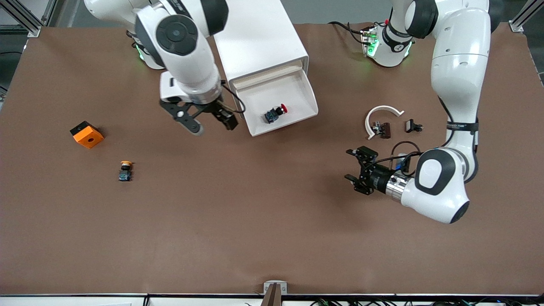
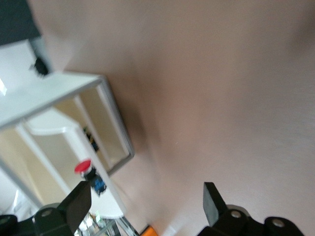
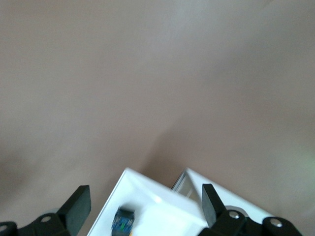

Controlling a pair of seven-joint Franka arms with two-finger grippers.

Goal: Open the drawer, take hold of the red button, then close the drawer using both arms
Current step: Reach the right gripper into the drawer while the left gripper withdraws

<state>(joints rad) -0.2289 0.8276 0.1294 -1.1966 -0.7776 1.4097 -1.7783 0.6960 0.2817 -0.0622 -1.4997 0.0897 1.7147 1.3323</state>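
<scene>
Brown table (image 1: 272, 238); red-capped button (image 1: 275, 114) on side in open drawer (image 1: 297, 91).

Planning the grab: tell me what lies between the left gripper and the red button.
In the front view, bare brown table, then the open drawer's front wall, separates the left gripper from the red button. Nothing loose lies there.

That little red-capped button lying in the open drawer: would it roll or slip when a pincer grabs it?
The button lies on its side, and its round red cap might let it roll a little. Its blocky black body should limit that. It looks small and probably light, so a nudge may slide it across the smooth white drawer.
</scene>
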